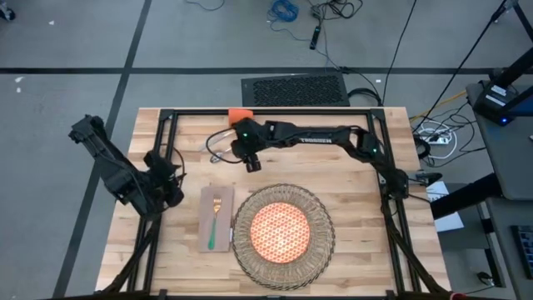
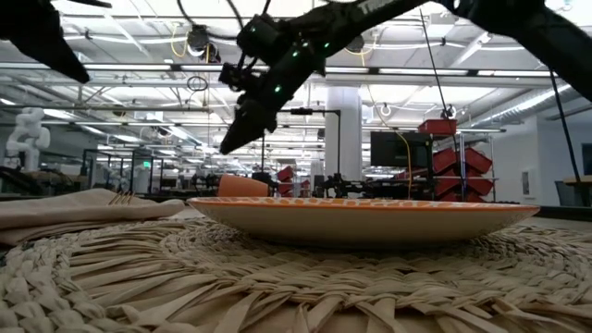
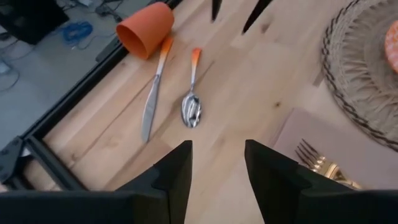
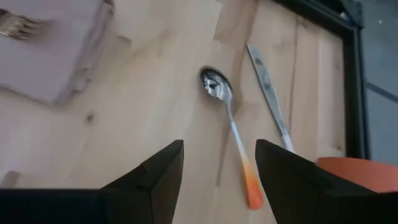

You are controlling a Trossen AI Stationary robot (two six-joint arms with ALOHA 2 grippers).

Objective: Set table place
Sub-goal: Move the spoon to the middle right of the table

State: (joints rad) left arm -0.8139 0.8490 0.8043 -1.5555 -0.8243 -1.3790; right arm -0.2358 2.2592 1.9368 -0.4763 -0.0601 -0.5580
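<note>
A large butcher-block table [image 1: 358, 167] is seen from above. Near its middle a round woven placemat [image 1: 283, 265] is laid, with an orange-patterned plate [image 1: 280, 231] centred on it. At nine o'clock from the plate a beige napkin [image 1: 206, 218] is spread, with a green-handled fork [image 1: 214, 223] laid along it.

The right gripper [image 4: 219, 163] is held above the wood at about eleven o'clock from the plate, its fingers parted and nothing gripped. Beneath it an orange-handled spoon [image 4: 231, 127] is seen, with a knife [image 4: 270, 96] just beside it and an orange cup [image 3: 144, 29] lying on its side near the handle ends, at the table's far edge. The left gripper [image 3: 216, 169] is parked at nine o'clock beyond the napkin, likewise parted and empty.

The spoon appears to be the piece next in hand. A clean pick would likely be helped by the fingers being lowered astride the slim handle, clear of the knife, so that the neighbour is not dragged.
</note>
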